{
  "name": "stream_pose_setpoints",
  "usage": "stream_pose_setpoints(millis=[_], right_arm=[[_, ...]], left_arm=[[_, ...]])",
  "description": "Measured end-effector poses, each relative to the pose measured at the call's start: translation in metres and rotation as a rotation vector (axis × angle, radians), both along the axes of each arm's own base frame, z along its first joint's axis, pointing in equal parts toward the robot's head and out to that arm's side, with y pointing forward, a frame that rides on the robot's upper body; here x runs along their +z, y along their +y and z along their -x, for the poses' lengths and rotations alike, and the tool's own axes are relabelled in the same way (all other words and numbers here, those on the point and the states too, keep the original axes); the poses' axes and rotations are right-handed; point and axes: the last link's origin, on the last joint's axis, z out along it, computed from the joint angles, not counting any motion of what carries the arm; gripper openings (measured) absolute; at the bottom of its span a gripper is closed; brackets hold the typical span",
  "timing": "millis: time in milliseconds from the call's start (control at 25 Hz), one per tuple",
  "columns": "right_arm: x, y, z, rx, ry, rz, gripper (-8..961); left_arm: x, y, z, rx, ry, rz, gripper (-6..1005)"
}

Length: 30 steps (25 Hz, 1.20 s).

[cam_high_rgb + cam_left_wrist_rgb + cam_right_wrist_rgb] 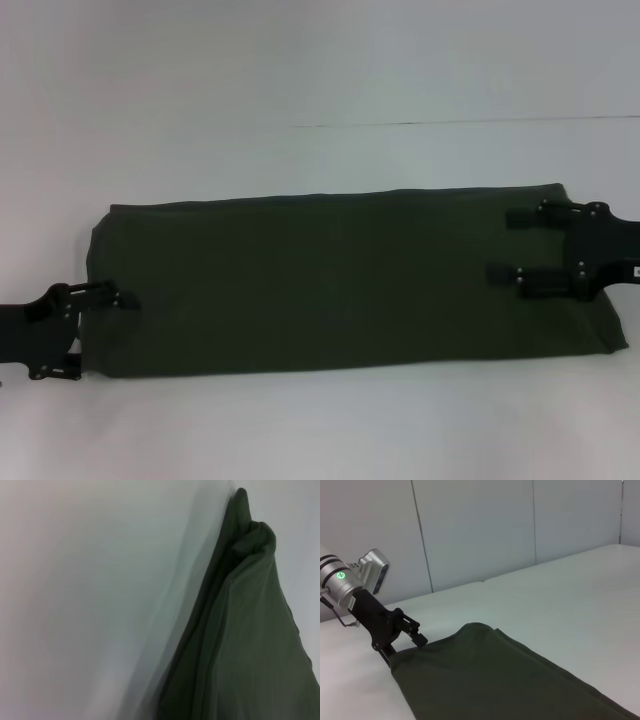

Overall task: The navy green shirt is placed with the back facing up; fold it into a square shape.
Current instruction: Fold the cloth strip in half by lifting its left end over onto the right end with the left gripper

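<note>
Shirt (340, 280) lies as a long band on the table (300, 70); left tool (105, 330) is open at its end, right tool (505, 243) spread wide; the right wrist view alone shows wall panels (475, 530).

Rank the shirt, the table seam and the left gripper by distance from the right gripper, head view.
1. navy green shirt: directly under the right gripper.
2. table seam: behind, beyond the shirt's far edge.
3. left gripper: at the shirt's opposite, left end.

White table, one shirt on it

The white table (300, 60) carries the navy green shirt (340, 280), which lies flat as a long folded band across the middle, plain side up; a thin seam crosses the tabletop behind it.
</note>
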Motion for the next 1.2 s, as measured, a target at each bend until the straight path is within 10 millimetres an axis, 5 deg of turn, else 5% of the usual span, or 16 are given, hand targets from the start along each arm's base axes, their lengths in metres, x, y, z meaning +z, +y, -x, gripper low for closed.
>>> stream_pose_setpoints(millis=[920,1200], right_arm=[[-0.0014,0.0014,0.0015,0.002,0.000,-0.002,912],[-0.0015,0.0016,0.0018,0.003,-0.001,-0.001,912]], left_arm=[[-0.0022,0.0000,-0.0014,-0.003,-0.004,0.003,932],[-0.0030,-0.0007,-0.0016,-0.007,0.000,0.013,863]])
